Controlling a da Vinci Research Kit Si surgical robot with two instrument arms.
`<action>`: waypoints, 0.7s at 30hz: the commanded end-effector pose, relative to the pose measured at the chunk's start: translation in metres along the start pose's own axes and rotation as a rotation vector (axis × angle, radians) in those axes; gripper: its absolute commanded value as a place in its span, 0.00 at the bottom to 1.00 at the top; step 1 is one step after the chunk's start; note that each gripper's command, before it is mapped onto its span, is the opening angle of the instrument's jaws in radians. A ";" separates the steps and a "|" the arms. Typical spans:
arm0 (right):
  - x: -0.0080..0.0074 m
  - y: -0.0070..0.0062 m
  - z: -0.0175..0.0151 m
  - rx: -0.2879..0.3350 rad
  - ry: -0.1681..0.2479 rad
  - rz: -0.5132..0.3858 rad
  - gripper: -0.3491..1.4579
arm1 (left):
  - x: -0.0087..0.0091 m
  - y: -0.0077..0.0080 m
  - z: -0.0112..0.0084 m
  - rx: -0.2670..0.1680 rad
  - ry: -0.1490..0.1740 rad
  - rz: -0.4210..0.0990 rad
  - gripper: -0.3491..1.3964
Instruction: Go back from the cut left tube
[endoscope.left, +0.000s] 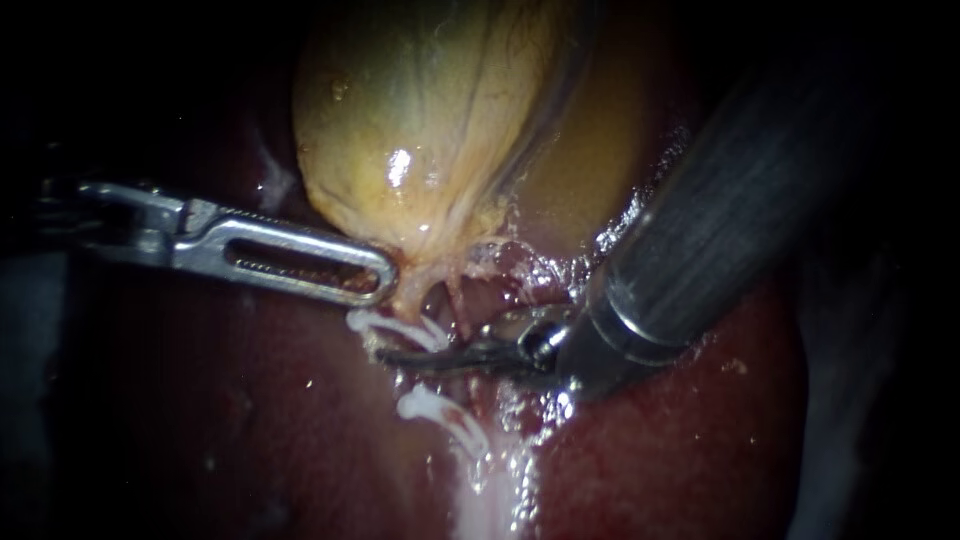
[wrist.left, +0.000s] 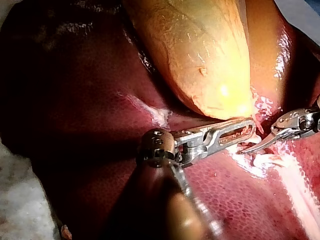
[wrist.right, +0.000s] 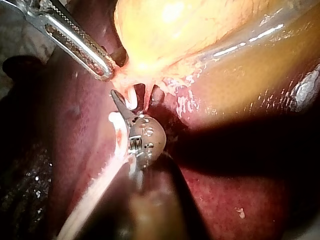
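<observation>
Backing the R instrument (endoscope.left: 400, 357) off the cut tube (endoscope.left: 480, 470)
Its hand is together, tip lying btwn the upper clips (endoscope.left: 395, 327) & lower clips (endoscope.left: 425, 405). Best pulled straight back along the shaft, hand closed, w/o snagging either. L instrument (endoscope.left: 385, 275), clamped on the gallbladder (endoscope.left: 420, 110) neck, should hold steady.

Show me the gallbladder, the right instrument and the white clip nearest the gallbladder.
gallbladder (endoscope.left: 420, 120), endoscope view, middle of its yellow body.
right instrument (endoscope.left: 450, 355), endoscope view, on its thin dark tip.
white clip (endoscope.left: 395, 327), endoscope view, its middle, just beside that tip.
</observation>
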 end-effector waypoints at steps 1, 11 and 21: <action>0.0000 0.0000 0.0000 0.000 0.000 0.000 0.00 | 0.0000 0.0000 0.0000 0.000 0.000 0.000 0.00; 0.0003 -0.0009 0.0003 0.008 0.024 0.023 0.75 | 0.0000 0.0000 -0.0001 0.000 0.000 0.000 0.00; 0.0002 -0.0018 0.0004 0.012 0.051 0.038 0.94 | 0.0000 0.0000 -0.0001 0.000 0.000 0.000 0.00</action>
